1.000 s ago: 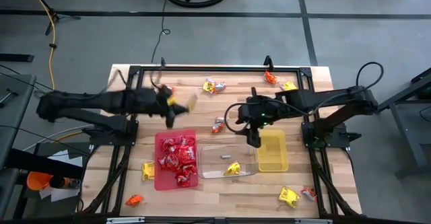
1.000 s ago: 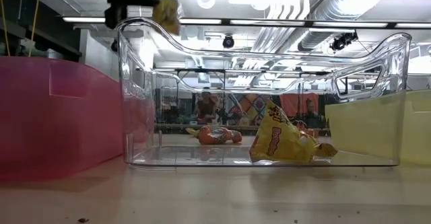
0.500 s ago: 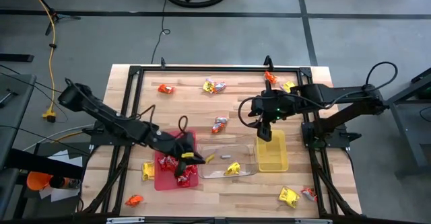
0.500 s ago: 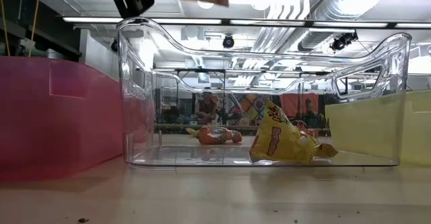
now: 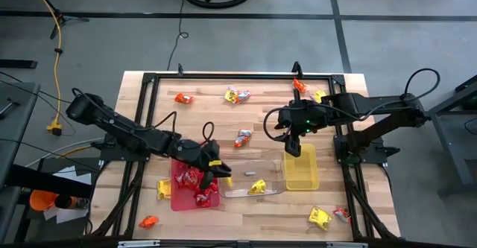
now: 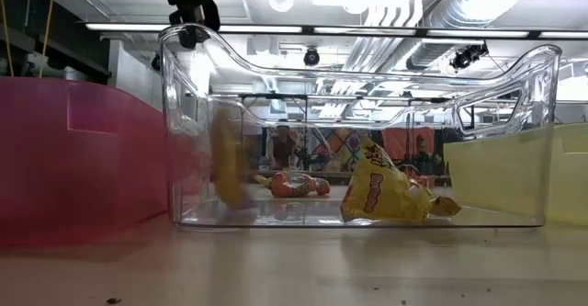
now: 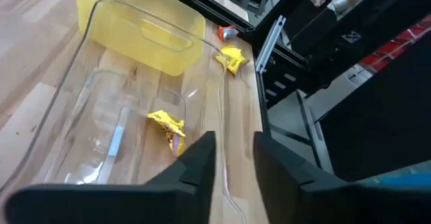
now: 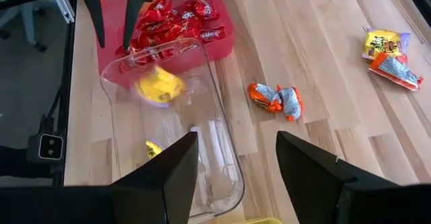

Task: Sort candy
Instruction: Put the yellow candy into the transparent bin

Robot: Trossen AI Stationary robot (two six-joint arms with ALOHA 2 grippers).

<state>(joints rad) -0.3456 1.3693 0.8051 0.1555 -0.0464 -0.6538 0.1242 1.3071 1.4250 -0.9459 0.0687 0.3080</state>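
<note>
My left gripper hangs open over the left end of the clear tray, next to the red tray full of red candy. A yellow candy is in the air just below it, a blur inside the clear tray. Another yellow candy lies on that tray's floor. My right gripper waits open over the far end of the yellow tray. In their wrist views both grippers, the left and the right, show a clear gap with nothing in it.
Loose candies lie on the wooden table: orange and mixed ones near the far edge, an orange-silver pair beyond the clear tray, yellow and orange near left, two near right. A black frame rims the table.
My left gripper swung from the table's far left, carrying a yellow candy, toward the near side until it stood over the clear tray's left end. There it let go, and the candy is dropping into the tray. My right gripper shifted right and farther, over the yellow tray.
</note>
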